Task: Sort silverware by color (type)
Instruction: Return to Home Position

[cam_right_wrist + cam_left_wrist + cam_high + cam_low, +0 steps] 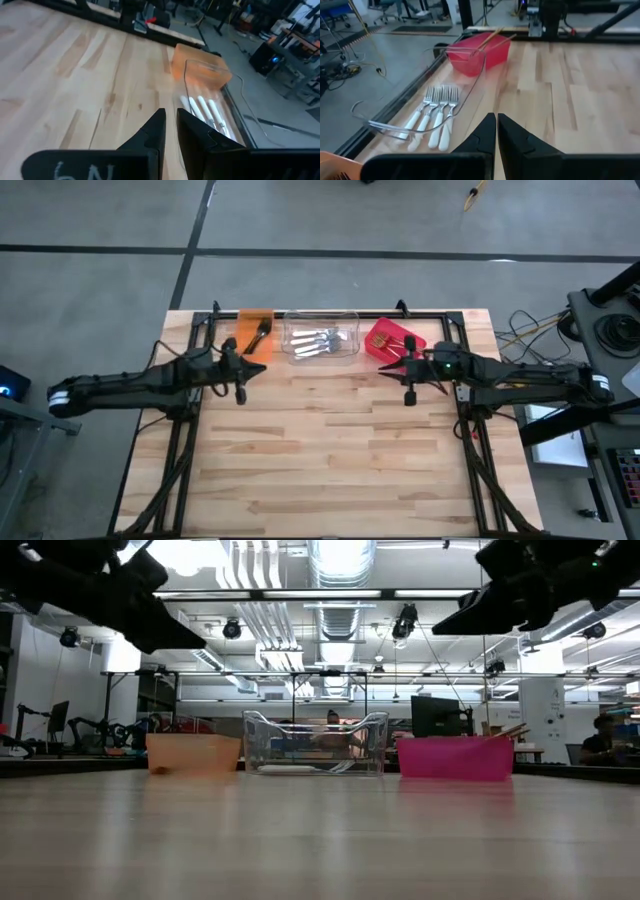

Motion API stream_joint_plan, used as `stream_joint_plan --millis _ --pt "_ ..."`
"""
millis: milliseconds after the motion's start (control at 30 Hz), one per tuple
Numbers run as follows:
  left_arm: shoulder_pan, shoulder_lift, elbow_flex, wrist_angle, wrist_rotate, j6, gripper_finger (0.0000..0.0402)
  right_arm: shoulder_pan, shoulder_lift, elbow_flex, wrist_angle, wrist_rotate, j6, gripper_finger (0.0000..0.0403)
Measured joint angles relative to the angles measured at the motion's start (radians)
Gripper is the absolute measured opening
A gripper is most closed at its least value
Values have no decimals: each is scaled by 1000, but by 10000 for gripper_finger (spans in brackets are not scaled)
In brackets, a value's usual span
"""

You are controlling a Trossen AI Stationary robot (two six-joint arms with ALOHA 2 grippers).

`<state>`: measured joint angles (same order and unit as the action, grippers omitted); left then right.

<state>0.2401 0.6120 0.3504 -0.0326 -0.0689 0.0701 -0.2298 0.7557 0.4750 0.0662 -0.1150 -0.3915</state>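
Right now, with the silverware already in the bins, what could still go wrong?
1. The red bin sits turned at an angle, and its gold pieces stick out over its rim; the right gripper hovers close by and might knock them out.
2. The clear bin stands near the table's far edge; a bump from the left gripper could push it off.

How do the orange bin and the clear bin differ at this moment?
The orange bin is opaque and holds dark utensils; the clear bin is see-through and holds four white-handled forks side by side. Seen from above, orange is at the row's left end and clear in the middle. Both sit at the table's far edge.
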Motion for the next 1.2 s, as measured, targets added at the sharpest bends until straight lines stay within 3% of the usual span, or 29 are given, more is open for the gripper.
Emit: stream_joint_plan --millis 367,867,1200 --pt "0 -158 -132 110 87 -38 0 0 -254 -136 -1 2 58 38" --pt "0 -231 -212 126 88 -92 0 -59 -570 -319 -22 12 129 38" --pt "0 -275 -338 270 116 -139 0 -105 -710 -403 -69 13 160 38"
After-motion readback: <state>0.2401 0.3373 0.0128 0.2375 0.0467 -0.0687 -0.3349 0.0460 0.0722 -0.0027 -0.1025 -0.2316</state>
